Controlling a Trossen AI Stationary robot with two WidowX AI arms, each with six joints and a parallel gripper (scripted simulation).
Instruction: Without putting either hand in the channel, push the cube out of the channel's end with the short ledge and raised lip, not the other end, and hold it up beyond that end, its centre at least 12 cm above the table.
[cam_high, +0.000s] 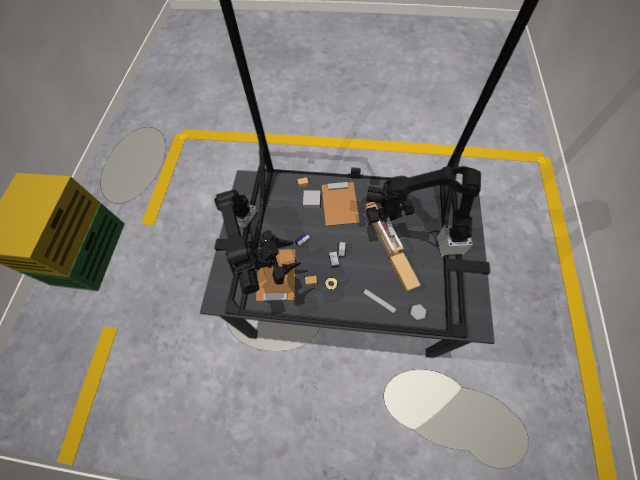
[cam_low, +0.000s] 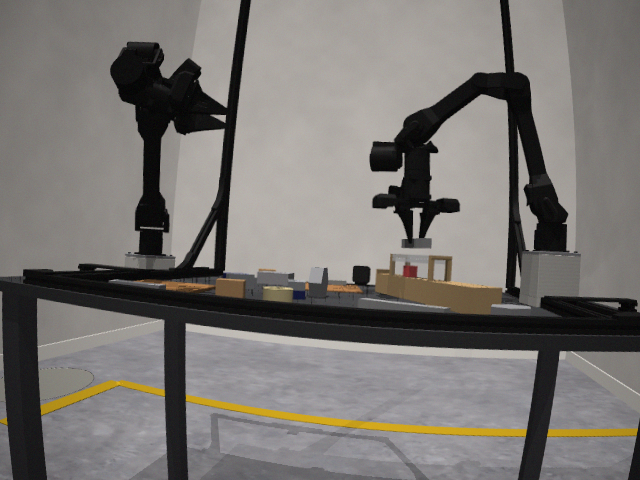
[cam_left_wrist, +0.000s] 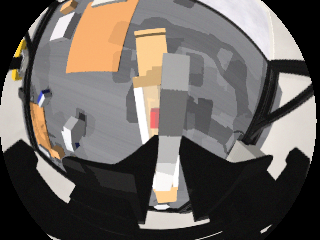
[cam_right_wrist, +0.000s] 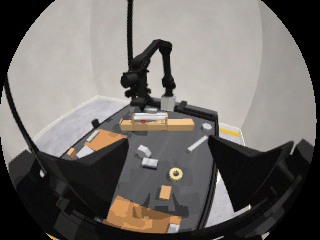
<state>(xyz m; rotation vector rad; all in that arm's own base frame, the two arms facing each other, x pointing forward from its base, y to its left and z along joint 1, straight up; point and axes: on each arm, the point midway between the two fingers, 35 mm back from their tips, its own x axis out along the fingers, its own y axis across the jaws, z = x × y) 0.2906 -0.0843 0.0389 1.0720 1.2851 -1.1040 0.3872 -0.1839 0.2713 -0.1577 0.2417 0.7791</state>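
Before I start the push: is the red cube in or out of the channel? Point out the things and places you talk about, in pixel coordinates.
In: the red cube (cam_low: 409, 271) (cam_left_wrist: 154, 118) (cam_right_wrist: 143, 121) shows between the wooden channel's (cam_low: 454, 295) (cam_right_wrist: 180, 125) end frames.

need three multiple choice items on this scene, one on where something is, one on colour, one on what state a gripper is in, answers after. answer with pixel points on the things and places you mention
1. Where is the cube?
A. on an orange clipboard
B. in the channel
C. in the right gripper

2. What colour is the cube?
A. blue
B. green
C. red

3. How is the left gripper now?
A. shut on a grey bar
B. open and empty
C. shut on the ring

1: B, the cube (cam_low: 409, 270) (cam_left_wrist: 154, 118) shows between the walls of the wooden channel (cam_high: 405, 272) (cam_low: 454, 295) (cam_right_wrist: 180, 125).
2: C, its visible face is red in the exterior and left wrist views.
3: A, the left gripper (cam_low: 416, 240) (cam_left_wrist: 168, 139) has a long grey bar (cam_low: 423, 242) (cam_left_wrist: 173, 102) between its fingers.
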